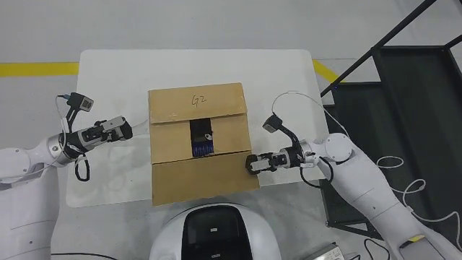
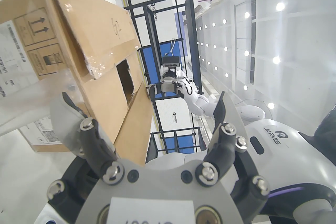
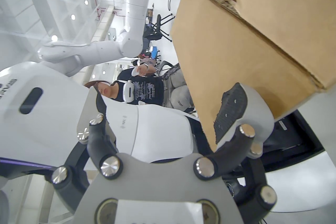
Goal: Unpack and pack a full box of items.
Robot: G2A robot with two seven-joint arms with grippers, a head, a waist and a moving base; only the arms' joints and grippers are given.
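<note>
With the left fingers (image 2: 221,109) at the box's (image 1: 196,144) 9 o'clock and the right fingers (image 3: 232,109) at its 4 o'clock corner both released, a one-sided pull on the near flap (image 1: 202,179) could skid the box from the middle of the counter (image 1: 108,79).

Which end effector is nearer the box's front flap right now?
Right. The right end effector is at the edge of the front flap; the left end effector sits apart, beside the box.
</note>
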